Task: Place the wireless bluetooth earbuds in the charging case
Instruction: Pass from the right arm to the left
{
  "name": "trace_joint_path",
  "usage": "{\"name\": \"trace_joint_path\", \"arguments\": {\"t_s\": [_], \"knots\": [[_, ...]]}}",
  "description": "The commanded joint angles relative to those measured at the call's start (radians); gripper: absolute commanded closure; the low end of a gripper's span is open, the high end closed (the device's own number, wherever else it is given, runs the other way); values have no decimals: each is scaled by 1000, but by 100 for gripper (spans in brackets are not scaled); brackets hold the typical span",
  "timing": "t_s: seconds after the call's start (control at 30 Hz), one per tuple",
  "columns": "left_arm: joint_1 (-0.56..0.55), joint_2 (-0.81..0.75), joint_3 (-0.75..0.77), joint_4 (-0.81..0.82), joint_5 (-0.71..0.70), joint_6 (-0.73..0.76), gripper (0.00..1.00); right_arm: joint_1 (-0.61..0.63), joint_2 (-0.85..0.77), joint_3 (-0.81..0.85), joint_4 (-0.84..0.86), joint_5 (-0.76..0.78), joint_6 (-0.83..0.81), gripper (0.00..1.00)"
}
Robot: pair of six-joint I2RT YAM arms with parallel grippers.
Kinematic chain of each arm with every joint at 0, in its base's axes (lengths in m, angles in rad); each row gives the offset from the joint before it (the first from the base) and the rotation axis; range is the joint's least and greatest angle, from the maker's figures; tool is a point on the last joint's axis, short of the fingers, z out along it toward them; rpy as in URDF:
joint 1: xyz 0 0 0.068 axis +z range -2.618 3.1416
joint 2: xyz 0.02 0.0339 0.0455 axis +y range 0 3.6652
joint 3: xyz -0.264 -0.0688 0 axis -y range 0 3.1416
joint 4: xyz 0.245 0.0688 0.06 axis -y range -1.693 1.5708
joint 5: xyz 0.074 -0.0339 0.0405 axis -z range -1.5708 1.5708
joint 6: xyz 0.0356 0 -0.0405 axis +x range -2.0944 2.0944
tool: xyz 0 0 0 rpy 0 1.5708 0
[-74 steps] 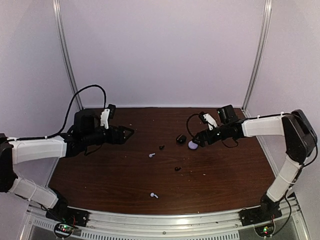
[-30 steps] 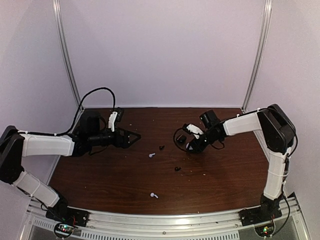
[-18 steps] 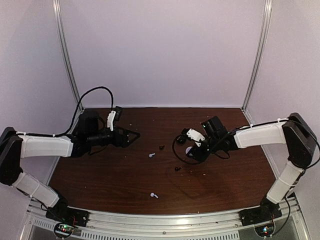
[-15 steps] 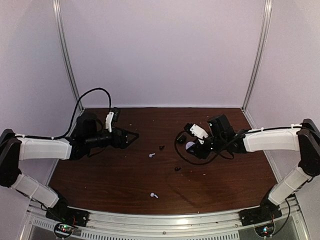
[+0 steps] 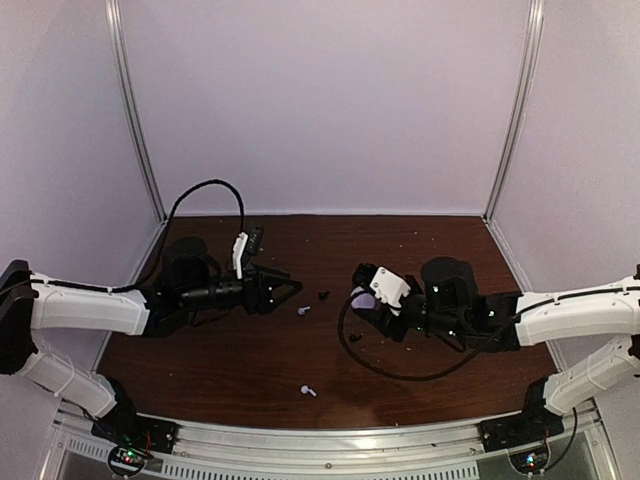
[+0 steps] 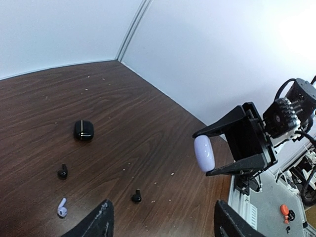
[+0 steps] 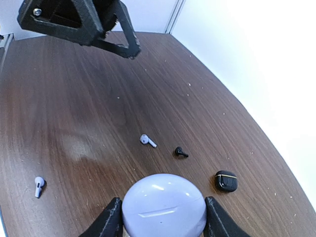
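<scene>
Right gripper (image 5: 368,300) has lifted the lavender charging case (image 7: 164,210) off the table (image 5: 200,360) and swung it to centre, pinching its sides. The left gripper (image 5: 288,289) has also moved inward, fingers spread and empty. A pale earbud (image 5: 303,311), a second pale earbud (image 5: 308,390) and two black earbuds (image 5: 323,295) lie loose. Nothing is inserted yet, and I judge the case looks closed.
</scene>
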Motion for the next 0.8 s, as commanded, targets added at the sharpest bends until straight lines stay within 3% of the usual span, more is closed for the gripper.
{"name": "trace_joint_path", "arguments": {"t_s": [0.0, 0.4, 0.77], "knots": [[-58, 12, 50, 91, -37, -16, 31, 103, -33, -25, 100, 217, -79, 59], [-171, 84, 84, 146, -49, 30, 39, 208, -15, -24, 163, 380, -125, 59], [-190, 156, 131, 193, 8, -5, 43, 247, -13, -38, 183, 385, -115, 59]]}}
